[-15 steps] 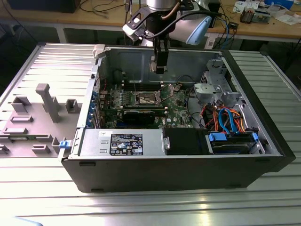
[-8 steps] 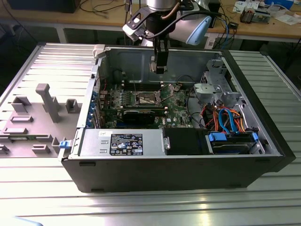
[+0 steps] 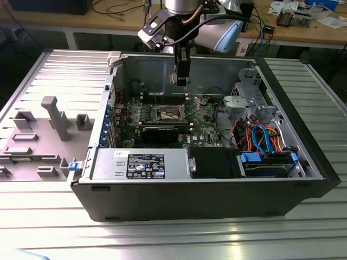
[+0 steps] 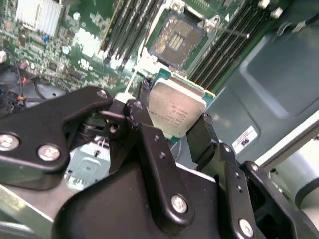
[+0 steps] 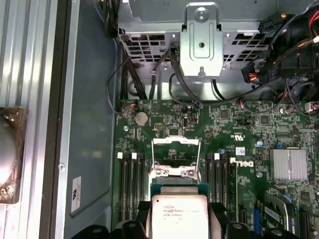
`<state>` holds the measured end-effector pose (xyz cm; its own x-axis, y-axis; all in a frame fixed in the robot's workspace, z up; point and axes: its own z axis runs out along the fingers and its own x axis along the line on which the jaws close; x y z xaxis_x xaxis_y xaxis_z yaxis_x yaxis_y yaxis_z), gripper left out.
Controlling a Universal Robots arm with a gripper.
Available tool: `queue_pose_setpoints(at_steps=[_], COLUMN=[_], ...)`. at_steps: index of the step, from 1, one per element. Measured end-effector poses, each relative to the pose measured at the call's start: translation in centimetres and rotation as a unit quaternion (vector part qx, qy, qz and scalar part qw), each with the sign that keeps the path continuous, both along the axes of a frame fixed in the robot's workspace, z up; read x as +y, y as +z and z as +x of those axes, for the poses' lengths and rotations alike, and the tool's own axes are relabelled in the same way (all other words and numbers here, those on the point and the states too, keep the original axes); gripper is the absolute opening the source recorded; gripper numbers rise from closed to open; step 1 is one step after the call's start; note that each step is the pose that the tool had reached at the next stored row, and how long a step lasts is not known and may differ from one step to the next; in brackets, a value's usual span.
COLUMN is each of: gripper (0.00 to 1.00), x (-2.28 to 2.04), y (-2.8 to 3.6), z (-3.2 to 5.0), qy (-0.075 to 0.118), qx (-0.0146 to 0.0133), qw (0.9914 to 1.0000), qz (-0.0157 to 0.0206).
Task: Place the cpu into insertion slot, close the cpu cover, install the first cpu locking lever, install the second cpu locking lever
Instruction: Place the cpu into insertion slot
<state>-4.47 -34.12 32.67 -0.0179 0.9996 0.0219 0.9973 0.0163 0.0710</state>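
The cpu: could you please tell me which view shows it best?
The second wrist view: the cpu appears nearly whole, clamped between the fingers. The first wrist view crops it at the frame edge; in the exterior view it is too small to make out.

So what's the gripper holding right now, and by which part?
The gripper holds the cpu, its fingers clamped on two opposite edges; the chip is not yet in the insertion slot.
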Motion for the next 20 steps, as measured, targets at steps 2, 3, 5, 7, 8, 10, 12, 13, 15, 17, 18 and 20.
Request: queue_pose_setpoints(at_steps=[2, 3, 5, 7, 8, 10, 12, 13, 15, 17, 18, 20], gripper=[0.55, 0.55, 0.55, 0.55, 0.55, 0.55, 0.55, 0.55, 0.55, 0.55, 0.55, 0.55], x=[0.22, 0.3, 0.44, 0.46, 0.46, 0.46, 0.46, 0.48, 0.58, 0.69, 0.73, 0.76], y=[-0.4, -0.62, -0.94, -1.0, -1.0, -1.06, -1.07, -1.07, -1.08, -1.11, -1.17, -1.31], z=[-0.13, -0.15, -0.14, -0.14, -0.15, -0.15, -0.15, -0.15, -0.15, -0.15, -0.15, -0.14], qy=[-0.002, -0.003, -0.003, -0.003, -0.003, -0.003, -0.003, -0.003, -0.004, -0.003, -0.003, -0.003], qx=[0.0, 0.0002, 0.0014, 0.0022, 0.0022, 0.0022, 0.0022, 0.0021, 0.0021, 0.0022, 0.0021, 0.0022], qw=[1.0, 0.99999, 0.99999, 0.99999, 0.99999, 0.99999, 0.99999, 0.99999, 0.99999, 0.99999, 0.99999, 0.99999], qz=[0.0001, 0.0002, 0.0, -0.0001, -0.0001, 0.0, 0.0, 0.0001, 0.0, 0.0001, 0.0001, 0.0001])
